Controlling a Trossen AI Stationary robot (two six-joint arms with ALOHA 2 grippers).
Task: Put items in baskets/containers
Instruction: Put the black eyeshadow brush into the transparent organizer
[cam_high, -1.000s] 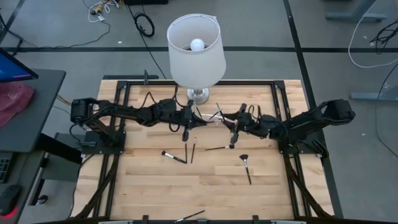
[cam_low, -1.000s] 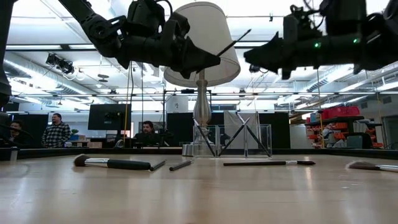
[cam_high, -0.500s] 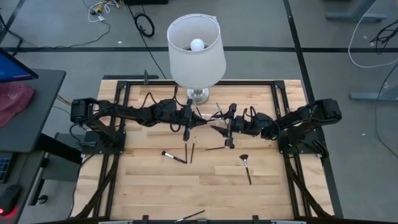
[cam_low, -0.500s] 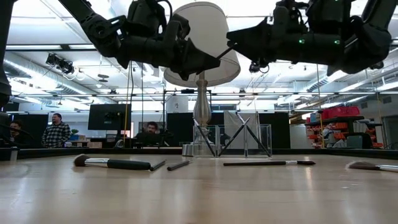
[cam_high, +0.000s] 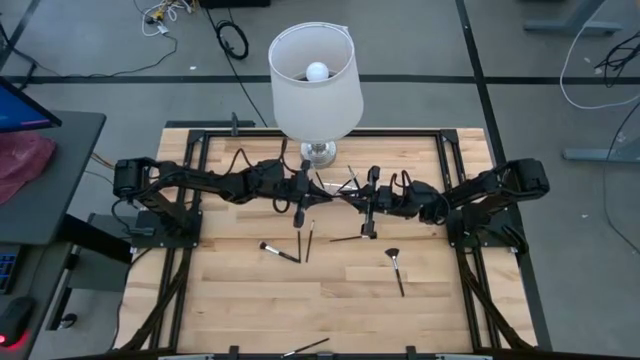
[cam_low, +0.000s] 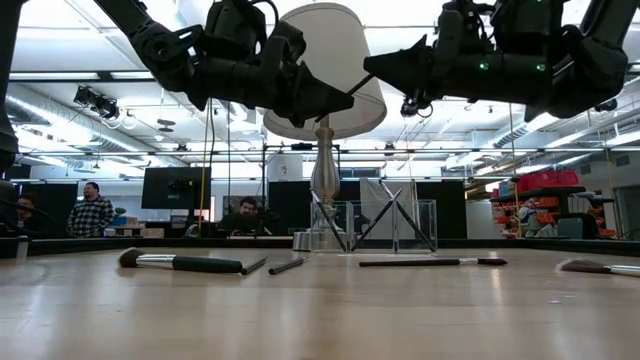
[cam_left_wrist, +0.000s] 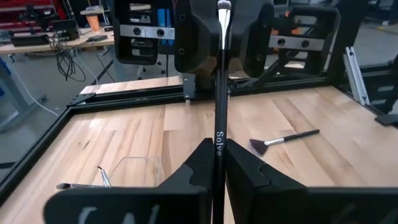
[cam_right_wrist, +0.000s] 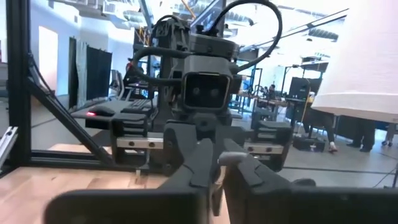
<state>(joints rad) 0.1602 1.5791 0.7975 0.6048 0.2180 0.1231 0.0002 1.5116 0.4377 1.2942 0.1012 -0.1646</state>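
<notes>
Grippers are met nose to nose above the table, in front of the lamp (cam_high: 316, 75). Left gripper (cam_high: 322, 187) is clenched on a black brush (cam_left_wrist: 220, 118), whose far end is taken between the closed fingers of the right gripper (cam_high: 347, 191). Clear box (cam_low: 378, 226) is seen by the lamp base, brushes propped inside; six more brushes (cam_high: 396, 268) lie on the wood nearer the front

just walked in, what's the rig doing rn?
Mid handover over the table, in front of the lamp. The left tool is shut on a dark brush, and the right tool has closed on its far end. The clear box near the lamp base already holds several brushes. Six more, including a fan brush, lie on the table.
</notes>
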